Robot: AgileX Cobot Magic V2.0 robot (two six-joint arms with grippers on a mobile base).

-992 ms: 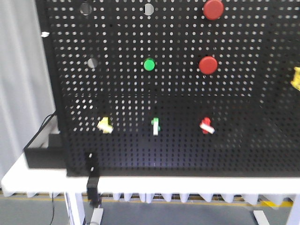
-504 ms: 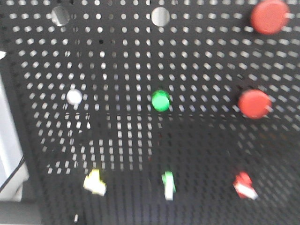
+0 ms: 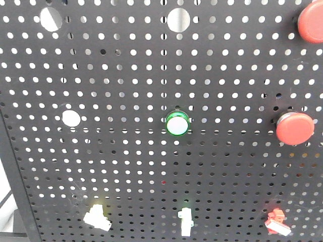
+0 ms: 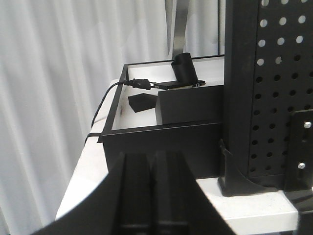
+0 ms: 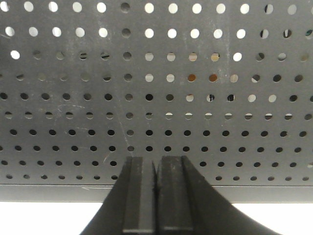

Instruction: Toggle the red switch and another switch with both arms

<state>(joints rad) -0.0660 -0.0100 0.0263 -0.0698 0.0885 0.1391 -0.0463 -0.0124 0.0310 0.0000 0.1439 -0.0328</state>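
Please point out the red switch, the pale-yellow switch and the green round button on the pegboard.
red switch (image 3: 276, 221): front-facing view, on its red body, bottom right.
pale-yellow switch (image 3: 97, 218): front-facing view, on the middle of its body, bottom left.
green round button (image 3: 177, 123): front-facing view, on the centre of its face.

Front view, pegboard (image 3: 126, 166): now fills the frame, much closer than a second ago (table edge and black box at left no longer in view). Entries red switch (image 3: 277, 222) and pale-yellow switch (image 3: 97, 218): moved down to the bottom edge, larger. Entry green button (image 3: 177, 123): upper centre to mid-frame. Blur of half a second ago gone.
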